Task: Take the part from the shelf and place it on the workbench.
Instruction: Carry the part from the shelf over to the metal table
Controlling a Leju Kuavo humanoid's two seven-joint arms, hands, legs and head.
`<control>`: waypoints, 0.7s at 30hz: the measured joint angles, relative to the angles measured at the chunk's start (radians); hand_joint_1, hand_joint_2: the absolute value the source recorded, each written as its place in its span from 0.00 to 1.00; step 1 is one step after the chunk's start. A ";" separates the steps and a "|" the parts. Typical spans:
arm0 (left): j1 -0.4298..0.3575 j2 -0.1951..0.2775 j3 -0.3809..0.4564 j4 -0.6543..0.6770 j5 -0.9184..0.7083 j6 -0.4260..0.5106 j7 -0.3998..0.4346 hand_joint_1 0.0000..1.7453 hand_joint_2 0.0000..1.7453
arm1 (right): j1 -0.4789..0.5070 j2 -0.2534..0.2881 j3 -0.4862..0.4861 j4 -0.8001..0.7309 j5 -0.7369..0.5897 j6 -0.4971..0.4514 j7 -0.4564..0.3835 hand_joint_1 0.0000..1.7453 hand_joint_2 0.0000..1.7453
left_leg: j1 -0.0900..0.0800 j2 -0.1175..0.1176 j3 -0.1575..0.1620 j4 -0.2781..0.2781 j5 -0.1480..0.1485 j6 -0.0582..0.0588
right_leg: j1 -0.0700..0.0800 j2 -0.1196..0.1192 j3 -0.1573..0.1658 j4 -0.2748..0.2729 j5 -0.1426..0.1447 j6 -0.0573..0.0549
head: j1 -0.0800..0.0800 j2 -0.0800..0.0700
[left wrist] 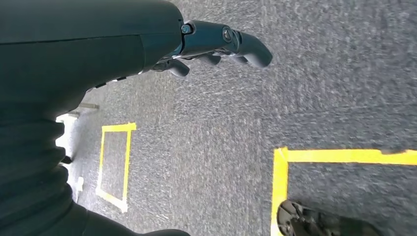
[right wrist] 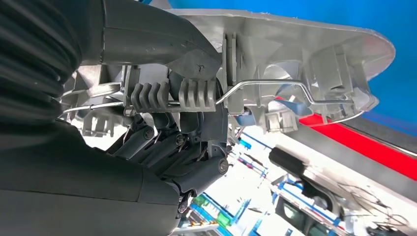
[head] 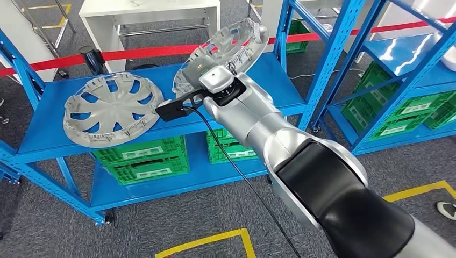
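While the right arm reaches out over the blue shelf (head: pixel 51 102), its right hand (right wrist: pixel 162 142) is clamped on the rim of a silver wheel cover (head: pixel 231 51), thumb on one side and dark fingers (right wrist: pixel 147 96) curled over the edge and against the thin wire ring (right wrist: pixel 275 86) on the cover's back. That wheel cover is tilted up on edge above the shelf's upper level, its far side raised toward the red barrier tape (head: pixel 134 52); from the head view it is hard to tell whether its low edge touches the shelf board. A second wheel cover (head: pixel 110 110) lies flat on the same level, to the left and apart from the held one. Green crates (head: pixel 142 158) sit on the lower level beneath, and more green crates (head: pixel 408 110) stand in the neighbouring blue rack on the right. A black cable (head: pixel 236 166) runs down from the wrist camera block.

The left hand (left wrist: pixel 216 46) hangs over grey carpet (left wrist: pixel 319 73), holding nothing, its dark fingers loosely bent and apart. Yellow tape (left wrist: pixel 344 156) marks squares on the floor, and a dark shoe (left wrist: pixel 314 223) shows at the edge beside one line.
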 joint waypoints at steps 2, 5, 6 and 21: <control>0.000 0.000 0.000 0.000 0.000 0.000 0.000 0.00 1.00 | 0.001 0.000 0.008 -0.001 -0.003 0.000 0.002 0.99 1.00 | -0.003 0.000 -0.031 0.002 0.023 0.004 | 0.001 0.000 -0.021 0.122 -0.064 0.002 | 0.001 0.000; 0.001 -0.001 0.001 0.000 0.000 -0.001 -0.002 0.00 1.00 | 0.001 0.000 0.019 -0.001 -0.012 0.001 0.005 0.99 1.00 | -0.008 0.000 -0.075 0.006 0.054 0.002 | 0.008 0.000 0.049 0.105 -0.022 -0.009 | 0.001 0.000; 0.001 -0.001 0.001 0.000 -0.001 -0.002 -0.003 0.00 1.00 | -0.001 0.000 0.021 -0.001 -0.016 0.002 0.006 0.99 1.00 | -0.009 0.000 -0.086 0.008 0.064 0.001 | 0.012 0.000 0.103 0.039 -0.010 -0.018 | 0.001 0.000; 0.001 0.004 0.002 0.001 -0.009 -0.009 -0.006 0.00 1.00 | -0.026 0.005 0.029 -0.002 -0.023 0.002 0.008 0.99 1.00 | 0.005 -0.001 -0.064 0.186 -0.022 -0.068 | 0.005 -0.009 0.082 -0.146 0.105 -0.048 | -0.003 0.000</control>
